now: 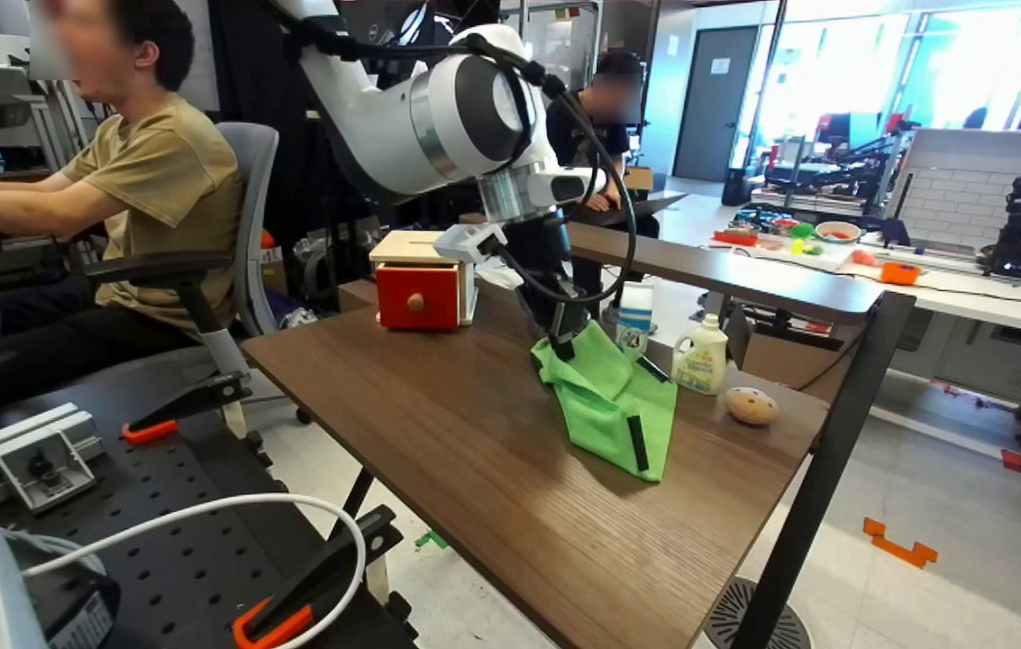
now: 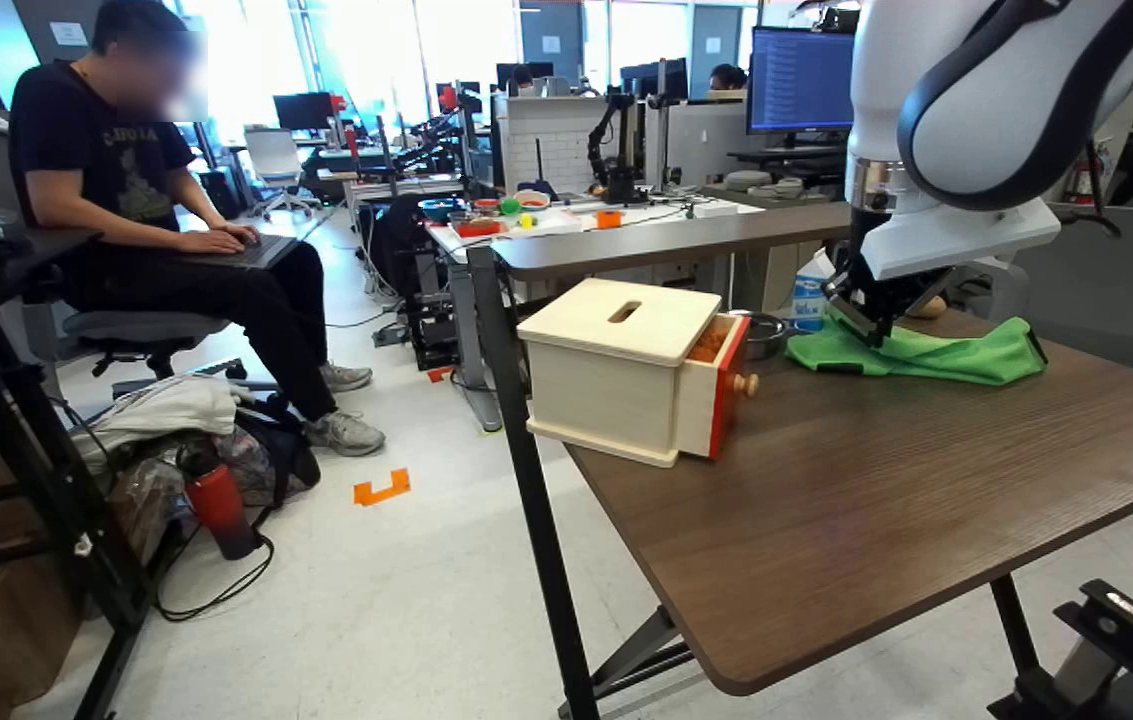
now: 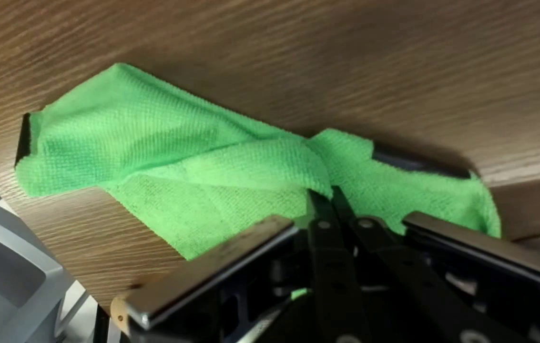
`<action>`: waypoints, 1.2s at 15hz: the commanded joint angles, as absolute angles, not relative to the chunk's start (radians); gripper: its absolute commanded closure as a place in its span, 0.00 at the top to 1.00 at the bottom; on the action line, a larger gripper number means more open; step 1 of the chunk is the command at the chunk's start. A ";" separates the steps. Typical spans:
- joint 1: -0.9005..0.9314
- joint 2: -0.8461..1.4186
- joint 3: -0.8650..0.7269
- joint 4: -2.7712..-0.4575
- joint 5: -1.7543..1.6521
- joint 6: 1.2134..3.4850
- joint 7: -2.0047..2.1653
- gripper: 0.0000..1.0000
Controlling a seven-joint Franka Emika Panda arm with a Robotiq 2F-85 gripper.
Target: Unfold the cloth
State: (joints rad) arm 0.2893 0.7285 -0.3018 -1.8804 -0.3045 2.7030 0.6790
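Observation:
The green cloth (image 1: 614, 410) lies crumpled and partly folded over on the brown table (image 1: 465, 433). It also shows in an exterior view (image 2: 971, 355) and in the wrist view (image 3: 146, 128). Black strips (image 1: 637, 442) mark parts of its edges. In the wrist view, a fold runs across the cloth to my fingertips. My gripper (image 3: 326, 194) points down with its fingers nearly together, pinching the end of that fold. In both exterior views the gripper (image 1: 562, 346) (image 2: 871, 330) is low at the cloth, close to the tabletop. The cloth under the fingers is hidden.
A wooden box (image 2: 606, 375) with a partly open red drawer (image 2: 726, 390) stands on the table. Near the cloth are a blue-and-white container (image 1: 634, 315), a cream bottle (image 1: 700, 356), a tan egg-shaped object (image 1: 752, 406) and a metal bowl (image 2: 764, 340). A raised shelf (image 1: 726, 270) runs behind.

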 commanded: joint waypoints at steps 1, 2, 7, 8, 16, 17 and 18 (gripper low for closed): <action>0.389 0.635 -0.382 -2.071 -0.383 2.841 0.704 0.00; 0.413 0.620 -0.401 -2.110 -0.396 2.878 0.701 0.00; 0.537 0.507 -0.504 -2.305 -0.397 3.064 0.652 0.00; 0.563 0.483 -0.527 -2.343 -0.392 3.099 0.633 0.00; 0.609 0.316 -0.610 -2.555 -0.547 3.163 0.472 0.00; 0.603 0.306 -0.617 -2.570 -0.578 3.156 0.435 0.00; 0.595 0.294 -0.621 -2.585 -0.609 3.149 0.395 0.00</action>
